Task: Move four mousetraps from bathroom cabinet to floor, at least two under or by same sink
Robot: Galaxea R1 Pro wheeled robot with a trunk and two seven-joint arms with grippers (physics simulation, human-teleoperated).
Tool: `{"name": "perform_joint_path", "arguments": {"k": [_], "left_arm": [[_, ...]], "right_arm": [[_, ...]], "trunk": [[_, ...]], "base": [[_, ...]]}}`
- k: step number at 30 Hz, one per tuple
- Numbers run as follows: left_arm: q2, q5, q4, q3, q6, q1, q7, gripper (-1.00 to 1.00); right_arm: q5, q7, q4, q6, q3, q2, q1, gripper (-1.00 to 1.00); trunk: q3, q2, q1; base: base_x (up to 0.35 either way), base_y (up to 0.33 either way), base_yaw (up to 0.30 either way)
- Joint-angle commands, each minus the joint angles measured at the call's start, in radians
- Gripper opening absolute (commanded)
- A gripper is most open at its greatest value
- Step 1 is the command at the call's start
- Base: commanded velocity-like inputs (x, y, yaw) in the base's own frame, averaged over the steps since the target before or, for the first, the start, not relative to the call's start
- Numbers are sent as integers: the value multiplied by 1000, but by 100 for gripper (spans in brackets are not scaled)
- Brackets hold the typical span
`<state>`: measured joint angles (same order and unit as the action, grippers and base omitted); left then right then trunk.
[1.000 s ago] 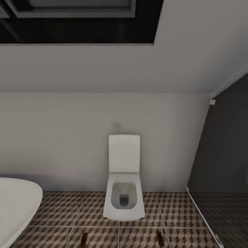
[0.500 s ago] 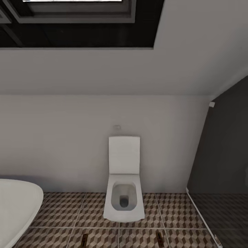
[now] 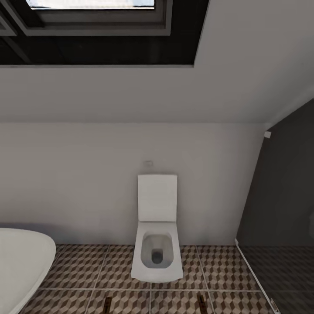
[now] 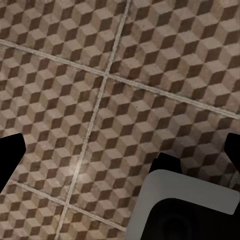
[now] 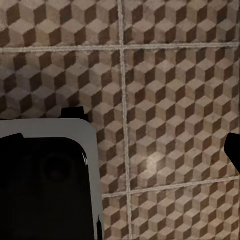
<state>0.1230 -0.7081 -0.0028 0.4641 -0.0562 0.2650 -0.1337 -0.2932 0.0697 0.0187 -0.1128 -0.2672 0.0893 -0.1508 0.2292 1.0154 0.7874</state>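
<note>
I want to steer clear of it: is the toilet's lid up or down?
Up. The toilet shows its open bowl, and the lid stands upright against the wall.

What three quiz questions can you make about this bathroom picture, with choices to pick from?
1. Where is the toilet?
A. against the back wall
B. inside the bathtub
C. under the skylight frame

2. How many small brown things lie on the bathroom floor at the head view's lower edge?
A. none
B. two
C. five

3. How is the toilet lid?
A. shut
B. raised
C. missing

Answers: 1 A, it stands against the pale wall. 2 B, one left, one right. 3 B, the lid stands upright and the bowl is open.
</note>
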Motion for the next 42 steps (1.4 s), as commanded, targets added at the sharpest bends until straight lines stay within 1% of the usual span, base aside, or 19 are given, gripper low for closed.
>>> {"name": "perform_joint_path", "arguments": {"k": [1, 5, 11, 33, 42], "left_arm": [[0, -7, 0, 8, -2, 0, -3, 100], [-1, -7, 0, 8, -2, 0, -3, 100], [-5, -7, 0, 8, -2, 0, -3, 100], [-8, -6, -2, 5, -2, 0, -3, 100], [-15, -7, -2, 5, -2, 0, -3, 100]], "right_arm": [[-9, 1, 0, -5, -8, -6, -1, 100], [-8, 1, -6, -5, -9, -22, -1, 100], [-11, 1, -9, -5, -6, -32, -1, 100], [-8, 1, -9, -5, -8, -34, -1, 100], [-9, 1, -9, -5, -5, -34, -1, 100]], "trunk": [[-2, -6, -4], [-14, -34, -19], [-33, -76, -42], [-102, -230, -127], [-130, -293, -161]], "base": [[0, 0, 0], [0, 0, 0], [0, 0, 0], [0, 0, 0], [0, 0, 0]]}}
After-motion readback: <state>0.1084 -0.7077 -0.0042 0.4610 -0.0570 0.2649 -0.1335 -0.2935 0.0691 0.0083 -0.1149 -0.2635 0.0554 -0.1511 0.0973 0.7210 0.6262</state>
